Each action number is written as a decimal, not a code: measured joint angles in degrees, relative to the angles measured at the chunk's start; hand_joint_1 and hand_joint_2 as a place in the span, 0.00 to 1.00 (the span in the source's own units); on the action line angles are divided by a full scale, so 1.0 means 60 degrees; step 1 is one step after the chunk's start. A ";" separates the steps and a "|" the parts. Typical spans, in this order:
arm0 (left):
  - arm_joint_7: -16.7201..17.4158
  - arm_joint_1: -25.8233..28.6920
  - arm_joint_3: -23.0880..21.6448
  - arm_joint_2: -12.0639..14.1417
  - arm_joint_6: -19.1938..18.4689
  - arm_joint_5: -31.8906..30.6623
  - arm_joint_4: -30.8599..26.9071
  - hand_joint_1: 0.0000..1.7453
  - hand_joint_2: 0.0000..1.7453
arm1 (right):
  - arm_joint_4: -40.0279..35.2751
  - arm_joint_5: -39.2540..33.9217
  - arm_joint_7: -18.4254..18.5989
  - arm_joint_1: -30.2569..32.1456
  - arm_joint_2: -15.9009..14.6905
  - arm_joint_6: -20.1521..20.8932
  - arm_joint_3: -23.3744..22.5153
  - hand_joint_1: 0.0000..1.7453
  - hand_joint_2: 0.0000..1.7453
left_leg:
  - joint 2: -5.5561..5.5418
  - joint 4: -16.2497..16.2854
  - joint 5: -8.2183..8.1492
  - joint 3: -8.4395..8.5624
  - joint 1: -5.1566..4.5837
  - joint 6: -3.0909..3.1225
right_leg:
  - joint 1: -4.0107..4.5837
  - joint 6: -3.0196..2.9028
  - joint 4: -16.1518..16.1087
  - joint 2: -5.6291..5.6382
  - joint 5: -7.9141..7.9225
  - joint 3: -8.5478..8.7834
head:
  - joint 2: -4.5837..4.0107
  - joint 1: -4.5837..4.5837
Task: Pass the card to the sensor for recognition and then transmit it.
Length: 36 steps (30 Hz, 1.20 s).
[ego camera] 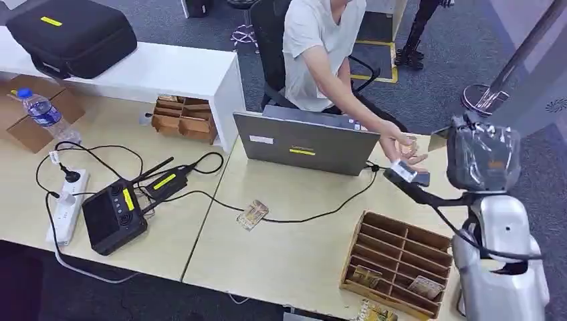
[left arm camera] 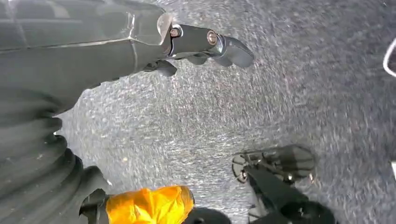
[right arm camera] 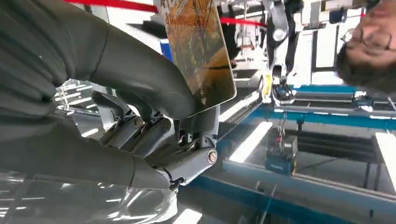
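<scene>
A: Right wrist view first: where is the card?

B: The card [right arm camera: 198,51] is pinched in the right hand [right arm camera: 140,107], the thick grey thumb [right arm camera: 135,70] pressed on its face and the darker fingers [right arm camera: 144,135] curled behind it. It is gold-brown with a printed pattern, and most of it sticks out past the thumb.

A: And from the head view?

B: The right hand [ego camera: 483,157] is raised at the far right edge of the table [ego camera: 287,247], under a clear plastic cover. The card itself I cannot make out there. Near the hand, behind the wrist camera, a small dark sensor [ego camera: 408,175] lies on the table, and a person's hand [ego camera: 404,148] reaches out just over it.

A: The other hand?

B: In the left wrist view the left hand [left arm camera: 205,46] hangs over grey carpet [left arm camera: 280,93], fingers loosely apart, holding nothing.

A: What else is on the table?

B: A second card [ego camera: 252,215] lies flat near the middle, next to a black cable. A wooden slotted box [ego camera: 398,261] sits near the right arm with a few cards in its lower slots. A grey laptop [ego camera: 307,142] stands in front of the seated person [ego camera: 314,50]. Further left are a black controller [ego camera: 114,215], a white power strip [ego camera: 67,204] and a water bottle [ego camera: 43,114].
</scene>
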 joint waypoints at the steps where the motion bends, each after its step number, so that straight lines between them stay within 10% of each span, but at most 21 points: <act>1: -0.0011 -0.0005 -0.0055 0.0000 -0.0018 -0.0036 0.0000 0.00 1.00 | 0.0365 0.0055 0.0063 -0.0502 0.0029 0.0026 0.0091 1.00 1.00 | -0.0007 0.0000 0.0009 -0.0002 0.0000 0.0004 | 0.0000 0.0002 0.0001 -0.0006 0.0002 0.0000 | 0.0000 0.0004; 10: -0.0120 -0.0015 -0.0452 0.0000 -0.0135 -0.0222 0.0000 0.00 1.00 | 0.3651 0.0252 0.0736 -0.3393 0.0339 -0.0247 0.0594 1.00 1.00 | -0.0028 0.0000 0.0018 -0.0007 0.0002 -0.0006 | 0.0001 0.0001 0.0011 -0.0020 0.0002 -0.0004 | 0.0000 0.0000; 21: -0.0150 -0.0017 -0.0591 -0.0004 -0.0179 -0.0233 0.0000 0.00 1.00 | 0.4848 0.0252 0.0875 -0.3718 0.0467 -0.0251 0.0649 1.00 1.00 | -0.0031 0.0001 0.0017 -0.0022 0.0001 -0.0006 | 0.0000 0.0002 0.0009 -0.0026 0.0002 -0.0024 | 0.0000 -0.0004; 22: -0.0153 -0.0017 -0.0605 -0.0004 -0.0179 -0.0233 0.0000 0.00 1.00 | 0.4880 0.0252 0.0878 -0.3718 0.0467 -0.0251 0.0649 0.00 1.00 | -0.0031 0.0001 0.0017 -0.0023 0.0001 -0.0006 | 0.0000 0.0002 0.0009 -0.0026 0.0002 -0.0025 | 0.0000 0.0000; 36: -0.0157 -0.0013 -0.0634 -0.0058 -0.0055 -0.0040 0.0000 0.00 1.00 | 0.5026 0.0255 0.0962 -0.3671 0.0259 -0.0095 0.0489 0.00 1.00 | -0.0028 0.0001 0.0017 -0.0026 0.0000 -0.0006 | 0.0000 0.0001 0.0008 -0.0023 0.0003 -0.0036 | 0.0000 0.0000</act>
